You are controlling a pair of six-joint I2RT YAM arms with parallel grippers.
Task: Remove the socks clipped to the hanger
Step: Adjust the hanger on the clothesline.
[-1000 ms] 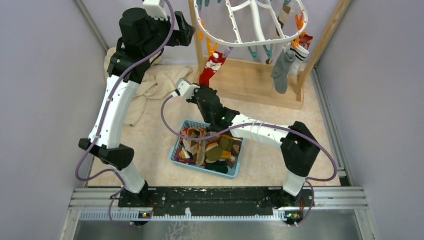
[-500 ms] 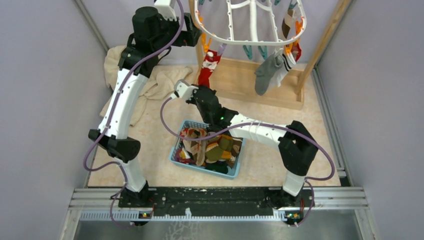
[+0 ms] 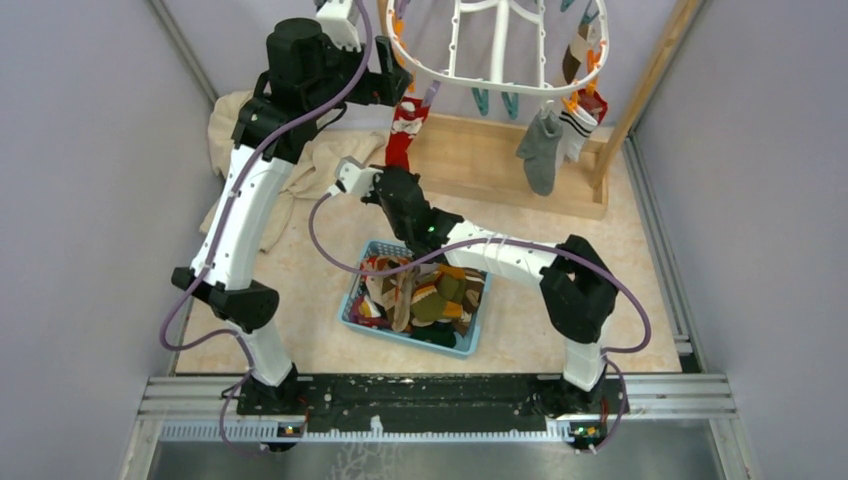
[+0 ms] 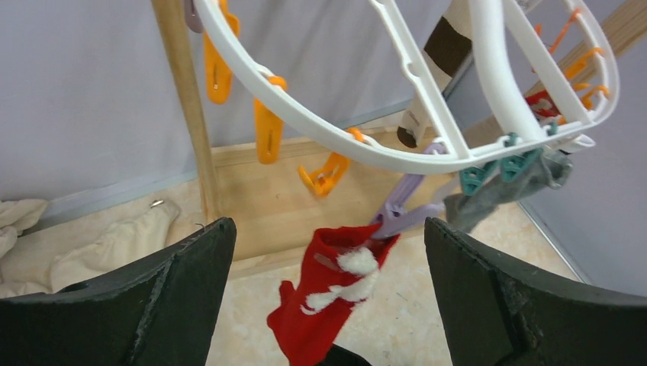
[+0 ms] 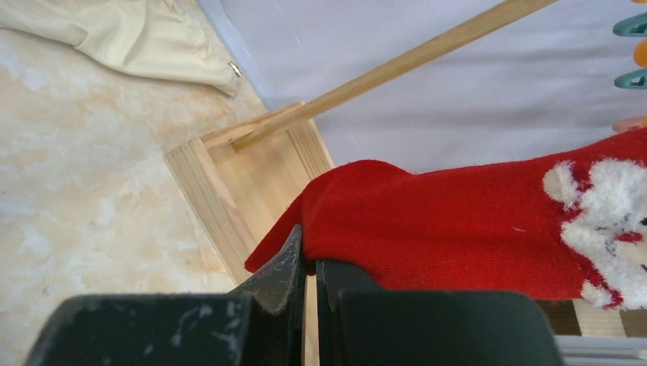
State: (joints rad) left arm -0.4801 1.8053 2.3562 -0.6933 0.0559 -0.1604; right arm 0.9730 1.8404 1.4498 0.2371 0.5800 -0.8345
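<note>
Several socks (image 3: pixel 541 152) hanging from the hanger (image 3: pixel 470 88) in the top view: a red sock (image 3: pixel 400 135) at the left of the ring, a grey sock (image 3: pixel 538 160) and a white striped sock (image 3: pixel 575 128) at the right, all inside the wooden rack frame (image 3: pixel 500 170). Many more heaped in the blue basket (image 3: pixel 357 285) on the worktop (image 3: pixel 310 290), near the right arm's elbow. Left gripper (image 3: pixel 395 85) up beside the ring, close above the red sock's clipped end; right gripper (image 3: pixel 385 175) low at its toe end. From the left wrist: left gripper (image 4: pixel 328 229) spread wide, holding nothing, fingers (image 4: pixel 183 290) framing the purple clip (image 4: pixel 404 210) biting the red sock's cuff; clip ahead and slightly right of centre, sock slanting from it down and left toward the bottom edge and a dark shape at the toe. Empty orange clips (image 4: pixel 267 137) further left on the ring. From the right wrist: right gripper (image 5: pixel 307 255) closed, with the red sock's toe at its tips and apparently pinched there, the sock running off to the right toward its white fluffy pattern. Long axis of the sock, then, strung between clip above and right gripper below. Judging by that, left arm nearer the clip for a squeeze, right arm placed for a pull down along the sock.
</note>
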